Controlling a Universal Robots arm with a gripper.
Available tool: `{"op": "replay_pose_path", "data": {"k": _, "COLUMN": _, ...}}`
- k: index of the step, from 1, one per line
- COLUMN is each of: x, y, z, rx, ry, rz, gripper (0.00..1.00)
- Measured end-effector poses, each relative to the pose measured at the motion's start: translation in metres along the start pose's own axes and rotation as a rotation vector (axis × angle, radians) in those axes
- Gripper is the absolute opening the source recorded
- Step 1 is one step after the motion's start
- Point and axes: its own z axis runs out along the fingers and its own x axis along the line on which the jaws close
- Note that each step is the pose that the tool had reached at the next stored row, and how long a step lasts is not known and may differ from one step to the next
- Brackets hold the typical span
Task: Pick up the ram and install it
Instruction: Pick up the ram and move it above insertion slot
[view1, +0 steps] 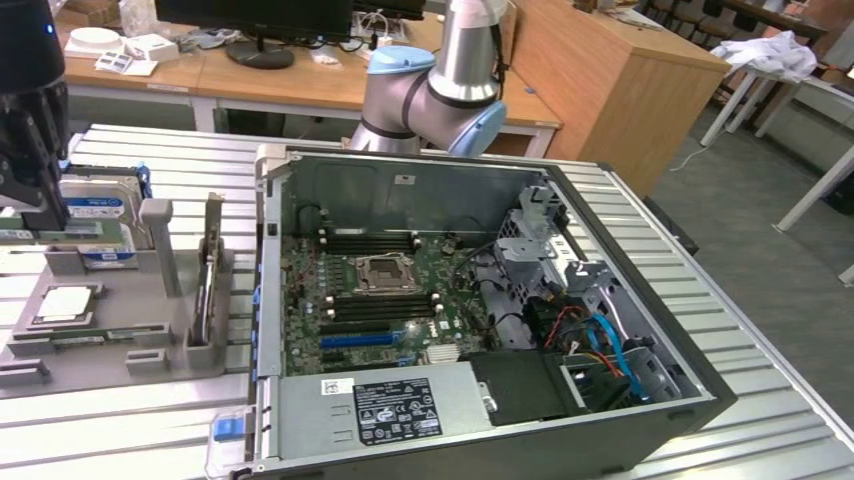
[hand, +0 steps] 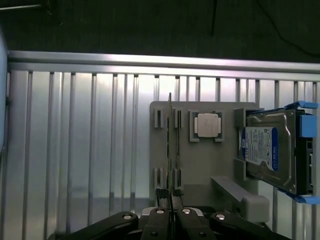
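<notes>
The ram (hand: 170, 145) shows edge-on as a thin dark line running over the grey parts holder (hand: 200, 170). My gripper (hand: 170, 206) is shut on its middle. In the exterior view the gripper (view1: 38, 212) hangs at the far left over the holder (view1: 94, 345), with the ram (view1: 34, 237) a thin green strip right under it. Whether the strip is clear of the holder's slots I cannot tell. The open computer case (view1: 274, 300) lies to the exterior view's right, with black memory slots (view1: 374, 241) beside the processor socket (view1: 382, 272).
On the holder sit a silver processor chip (hand: 207, 125) and a hard drive (hand: 267, 150) in blue brackets. A card (view1: 207, 290) stands upright in the holder, on the side nearest the case wall. The slatted metal table (hand: 75, 150) spreads around them.
</notes>
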Motion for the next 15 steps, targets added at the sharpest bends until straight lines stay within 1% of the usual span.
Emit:
{"op": "replay_pose_path", "data": {"k": 11, "x": -0.001, "y": 0.0006, "z": -0.0148, "rx": 0.0001, "ry": 0.0, "rz": 0.0, "gripper": 0.12}}
{"op": "replay_pose_path", "data": {"k": 15, "x": -0.001, "y": 0.0006, "z": -0.016, "rx": 0.0, "ry": 0.0, "rz": 0.0, "gripper": 0.12}}
